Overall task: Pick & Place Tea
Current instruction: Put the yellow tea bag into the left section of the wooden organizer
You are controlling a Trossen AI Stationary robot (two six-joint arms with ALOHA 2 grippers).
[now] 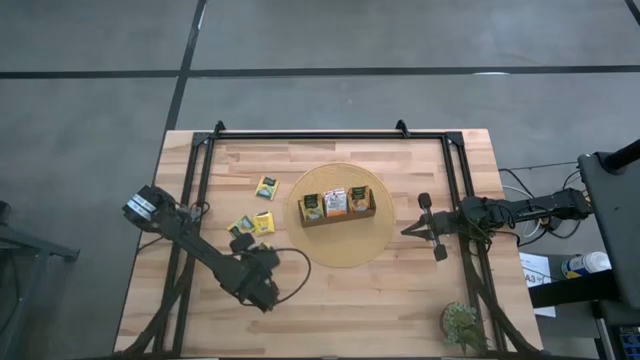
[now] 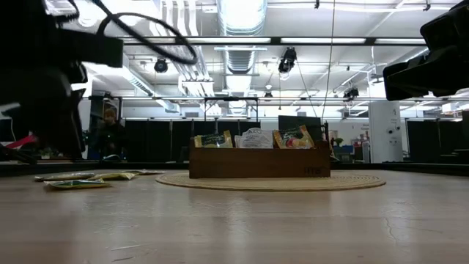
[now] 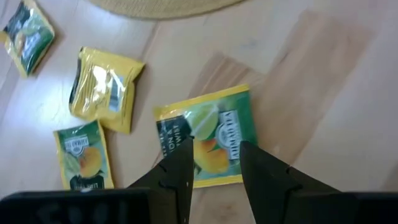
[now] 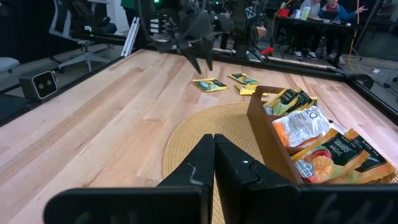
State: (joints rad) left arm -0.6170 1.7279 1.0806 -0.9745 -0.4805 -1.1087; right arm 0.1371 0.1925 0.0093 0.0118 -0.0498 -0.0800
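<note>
Several tea packets lie flat on the wooden table left of the round mat: a yellow-green one (image 3: 205,140) right under my left gripper, a plain yellow one (image 3: 106,87), another yellow-green one (image 3: 84,155) and one farther off (image 1: 266,186). My left gripper (image 3: 214,152) points steeply down, open, its fingertips a little above that packet (image 4: 210,84), and it touches nothing. A brown three-compartment tray (image 1: 337,205) on the mat holds more packets, standing on edge. My right gripper (image 1: 408,231) waits shut to the right of the mat.
The round woven mat (image 1: 340,250) lies at the table's middle under the tray. A dark frame (image 1: 330,133) runs along the far edge and down both sides. A small plant (image 1: 462,325) stands at the near right corner. Bare wood lies between mat and near edge.
</note>
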